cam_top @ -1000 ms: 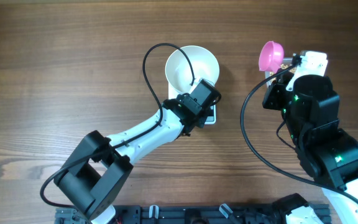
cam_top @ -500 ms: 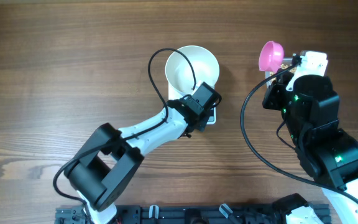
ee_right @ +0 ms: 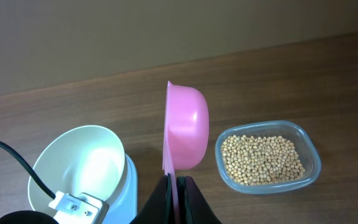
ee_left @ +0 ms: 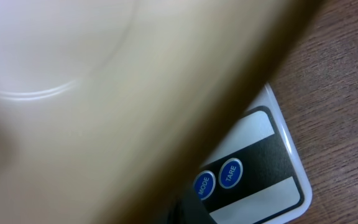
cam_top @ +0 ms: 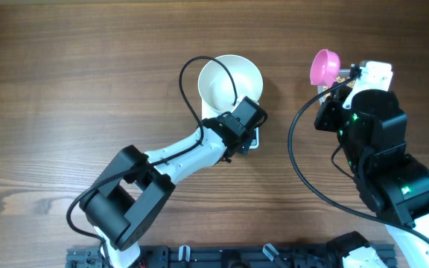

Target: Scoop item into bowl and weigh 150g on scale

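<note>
The white bowl [cam_top: 226,80] stands empty on the white scale [cam_top: 255,141]. In the left wrist view the bowl [ee_left: 73,81] fills most of the frame as a blur. Beside it shows the scale's dark panel [ee_left: 263,158] with blue MODE and TARE buttons. My left gripper [cam_top: 244,119] is shut over that front edge, and its dark tip [ee_left: 189,210] sits right by the MODE button. My right gripper [ee_right: 176,190] is shut on the handle of a pink scoop [ee_right: 186,130], which is empty and held on edge. The beans [ee_right: 263,158] lie in a clear tub right of the scoop.
The clear plastic tub [ee_right: 312,163] stands on the wooden table to the right of the scale [ee_right: 131,186]; in the overhead view my right arm [cam_top: 378,156] covers it. Black cables loop from both arms over the table near the bowl.
My left arm's elbow and lower links have swung to the right while its gripper stayed at the scale's front edge. The right arm and scoop have not moved.
</note>
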